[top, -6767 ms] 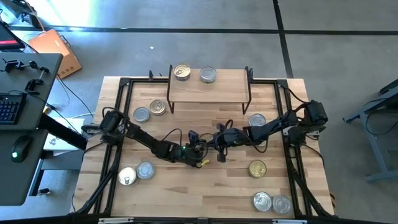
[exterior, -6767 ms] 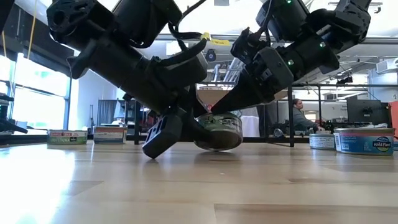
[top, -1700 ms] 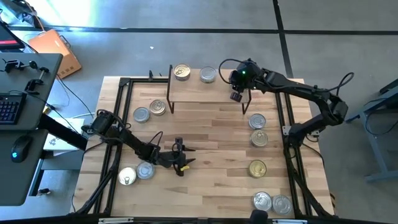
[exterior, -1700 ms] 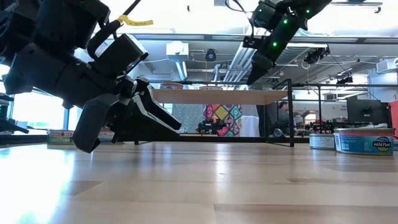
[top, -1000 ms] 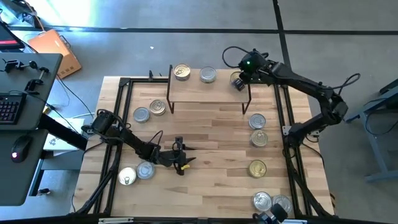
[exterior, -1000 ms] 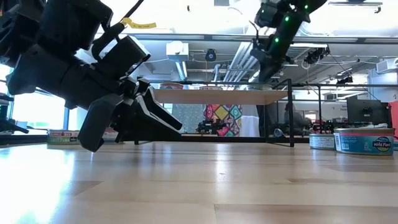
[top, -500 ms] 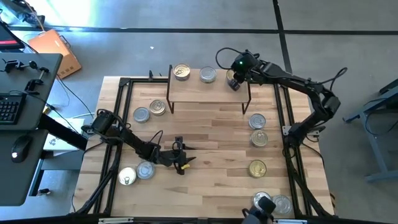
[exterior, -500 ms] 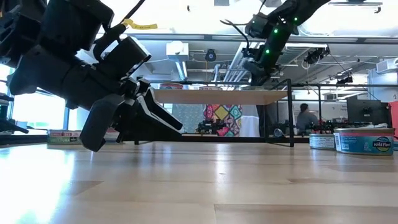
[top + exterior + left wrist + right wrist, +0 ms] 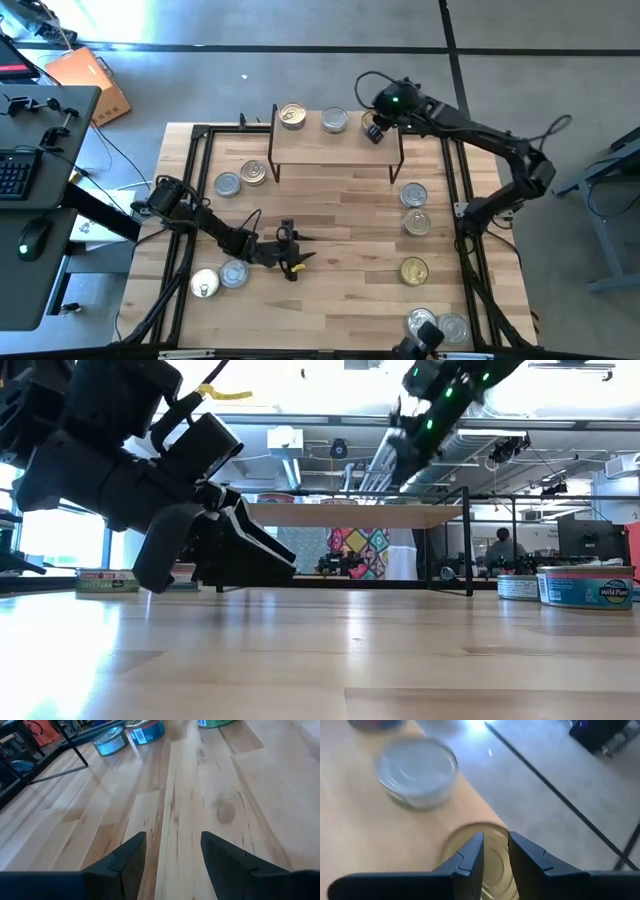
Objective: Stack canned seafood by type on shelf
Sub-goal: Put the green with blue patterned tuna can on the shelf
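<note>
The shelf (image 9: pixel 330 148) stands at the table's far middle. On its top rest a gold-lidded can (image 9: pixel 292 116) and a silver-lidded can (image 9: pixel 335 121). A third, gold-lidded can (image 9: pixel 492 852) sits on the shelf's right end, under my right gripper (image 9: pixel 375 130). That gripper hangs above this can with a narrow gap between its fingers and nothing in it. The silver can (image 9: pixel 417 772) lies beyond it. My left gripper (image 9: pixel 290 262) is open, low over the table's near left, with bare wood between its fingers (image 9: pixel 172 852).
Loose cans lie on the table: two left of the shelf (image 9: pixel 240 178), two at the near left (image 9: pixel 220 278), three along the right side (image 9: pixel 414 222) and two at the near right corner (image 9: pixel 438 325). A black rail frame (image 9: pixel 200 150) borders the table.
My right gripper has moved from low over the table's middle to the shelf's right end, tipping and rising well up, and is now above the gold can. The can stays on the shelf.
</note>
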You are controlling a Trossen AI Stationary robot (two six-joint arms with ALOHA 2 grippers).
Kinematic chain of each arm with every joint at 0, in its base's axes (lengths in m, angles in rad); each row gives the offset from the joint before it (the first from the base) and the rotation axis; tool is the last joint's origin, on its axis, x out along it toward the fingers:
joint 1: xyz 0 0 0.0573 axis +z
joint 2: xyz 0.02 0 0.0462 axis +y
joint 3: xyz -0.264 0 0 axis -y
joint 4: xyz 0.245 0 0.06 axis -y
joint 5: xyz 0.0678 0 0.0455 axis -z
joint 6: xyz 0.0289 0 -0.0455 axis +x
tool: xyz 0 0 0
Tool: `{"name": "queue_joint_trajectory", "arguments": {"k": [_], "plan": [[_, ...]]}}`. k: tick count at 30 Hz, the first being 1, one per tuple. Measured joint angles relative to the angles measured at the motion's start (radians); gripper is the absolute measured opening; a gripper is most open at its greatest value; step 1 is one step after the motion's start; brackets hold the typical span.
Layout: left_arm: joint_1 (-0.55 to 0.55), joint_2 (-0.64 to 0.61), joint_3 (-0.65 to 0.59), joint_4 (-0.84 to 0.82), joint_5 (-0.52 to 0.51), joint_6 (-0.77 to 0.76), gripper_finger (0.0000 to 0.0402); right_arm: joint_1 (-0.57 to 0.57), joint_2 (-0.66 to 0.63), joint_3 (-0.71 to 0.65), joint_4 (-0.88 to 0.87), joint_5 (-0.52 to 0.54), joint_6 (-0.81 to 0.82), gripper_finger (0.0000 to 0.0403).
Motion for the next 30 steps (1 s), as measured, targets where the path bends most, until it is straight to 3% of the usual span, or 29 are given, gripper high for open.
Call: {"name": "queue_joint_trajectory", "arguments": {"k": [7, 15, 18, 21, 23, 25, 30], "plan": [[0.0, 0.0, 0.0, 0.002, 0.0, -0.023, 0.0184, 0.16, -0.148, -0.048, 0.006, 0.005, 0.036, 0.006], [0.0, 0.0, 0.0, 0.002, 0.0, -0.029, 0.0184, 0.541, -0.343, -0.34, 0.085, 0.01, 0.07, 0.0003], [0.004, 0.0, 0.0, 0.003, 0.0, -0.028, 0.0184, 0.734, -0.393, -0.442, 0.113, 0.102, 0.115, 0.0004], [0.015, 0.0, 0.0, 0.027, 0.0, -0.027, 0.0184, 0.915, -0.401, -0.482, 0.098, 0.244, 0.145, 0.0001], [0.023, 0.0, 0.0, 0.053, 0.0, -0.027, 0.0184, 1.002, -0.399, -0.496, 0.077, 0.284, 0.161, 0.0001], [0.028, 0.0, 0.0, 0.084, -0.001, -0.026, 0.0184, 1.061, -0.399, -0.5, 0.113, 0.24, 0.177, 0.0004], [0.029, 0.0, 0.026, 0.114, -0.001, 0.009, 0.0184, 1.13, -0.399, -0.501, 0.328, -0.001, 0.131, 0.0005]]}}
